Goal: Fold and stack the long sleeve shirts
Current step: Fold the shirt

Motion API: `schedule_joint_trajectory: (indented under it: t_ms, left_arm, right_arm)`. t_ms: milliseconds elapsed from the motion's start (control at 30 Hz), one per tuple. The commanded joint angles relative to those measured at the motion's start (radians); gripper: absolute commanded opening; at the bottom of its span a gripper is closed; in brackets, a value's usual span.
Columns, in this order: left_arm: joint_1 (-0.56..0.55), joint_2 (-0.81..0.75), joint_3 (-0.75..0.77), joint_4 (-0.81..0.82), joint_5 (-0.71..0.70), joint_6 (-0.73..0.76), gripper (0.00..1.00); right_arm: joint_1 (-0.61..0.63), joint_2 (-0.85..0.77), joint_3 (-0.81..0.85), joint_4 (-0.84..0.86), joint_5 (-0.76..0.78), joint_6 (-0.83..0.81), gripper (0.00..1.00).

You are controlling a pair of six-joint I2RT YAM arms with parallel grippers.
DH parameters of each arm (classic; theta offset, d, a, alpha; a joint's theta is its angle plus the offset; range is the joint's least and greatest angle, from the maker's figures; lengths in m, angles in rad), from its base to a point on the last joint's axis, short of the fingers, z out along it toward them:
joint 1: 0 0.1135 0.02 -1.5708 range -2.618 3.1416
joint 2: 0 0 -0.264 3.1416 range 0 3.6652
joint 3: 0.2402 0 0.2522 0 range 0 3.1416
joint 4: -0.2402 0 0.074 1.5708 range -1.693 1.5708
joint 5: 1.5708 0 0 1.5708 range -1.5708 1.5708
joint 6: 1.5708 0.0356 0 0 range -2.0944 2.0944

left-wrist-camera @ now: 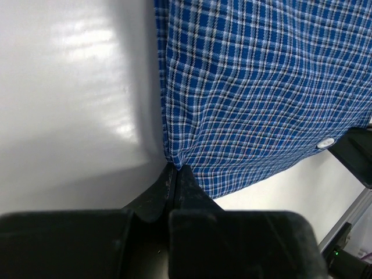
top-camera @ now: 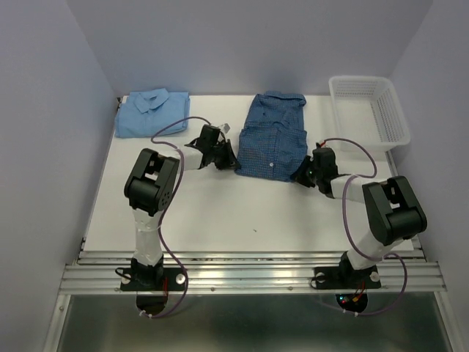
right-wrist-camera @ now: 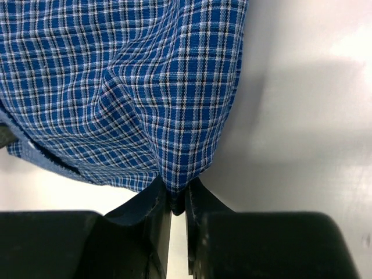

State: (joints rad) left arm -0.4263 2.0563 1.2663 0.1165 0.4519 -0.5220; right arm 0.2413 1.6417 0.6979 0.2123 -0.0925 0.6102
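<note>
Two pinches, one shirt. The left gripper (left-wrist-camera: 174, 174) is clamped shut on the near-left corner of the dark blue fine-check button-up cloth shirt (top-camera: 272, 136). The right gripper (right-wrist-camera: 177, 200) is clamped on its near-right corner, with a bunched fold of cloth between the fingers. That shirt lies on the white table top (top-camera: 220, 220), toward 12 o'clock from the table's middle, collar end away from the arms. The plain light sky blue collared shirt (top-camera: 150, 111) sits folded in the 10 o'clock corner. The white plastic mesh basket (top-camera: 368, 110) is over at 2 o'clock, apart from both shirts.

My guess is this is a pull to drag the shirt toward the arms. I'd keep both corners level and draw them toward 6 o'clock at the same pace so the shirt slides straight. Then lay the cloth flat before letting go. The right pinch looks thicker, so it may drag extra layers along.

Only the wrist cams actually prove the grips; from above the fingertips are too small to judge. The left wrist view also catches a small white button (left-wrist-camera: 325, 142) near the hem, at 3 o'clock in that frame. Only the overhead shows the sky blue shirt and the basket.
</note>
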Motion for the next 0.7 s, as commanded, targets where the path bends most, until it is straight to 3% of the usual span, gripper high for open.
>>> schedule_joint_trajectory:
  t_ms: [0,67,167,367,500,533,600,667]
  left_arm:
    - [-0.008,-0.151,-0.131,-0.003,-0.001,-0.009,0.0]
    - [-0.009,-0.238,-0.224,-0.005,0.013,-0.022,0.0]
    - [-0.019,-0.374,-0.354,-0.014,0.019,-0.053,0.0]
    - [-0.022,-0.551,-0.493,-0.152,-0.093,-0.082,0.0]
    - [-0.022,-0.539,-0.463,-0.19,-0.173,-0.076,0.0]
    - [-0.022,-0.53,-0.45,-0.202,-0.182,-0.075,0.0]
    - [-0.02,-0.503,-0.404,-0.238,-0.22,-0.062,0.0]
    - [-0.02,-0.481,-0.355,-0.297,-0.264,-0.04,0.0]
  right_arm:
    - [-0.005,-0.117,-0.098,-0.135,-0.196,-0.009,0.15]
    - [-0.005,-0.222,-0.138,-0.206,-0.249,-0.013,0.15]
    - [-0.005,-0.377,-0.181,-0.451,-0.283,-0.024,0.15]
    - [0.006,-0.56,-0.244,-0.643,-0.496,-0.056,0.23]
    - [0.015,-0.585,-0.261,-0.685,-0.61,-0.116,0.52]
    - [0.015,-0.583,-0.258,-0.686,-0.621,-0.125,0.65]
    - [0.015,-0.583,-0.239,-0.686,-0.607,-0.13,1.0]
    - [0.015,-0.597,-0.187,-0.695,-0.548,-0.147,1.0]
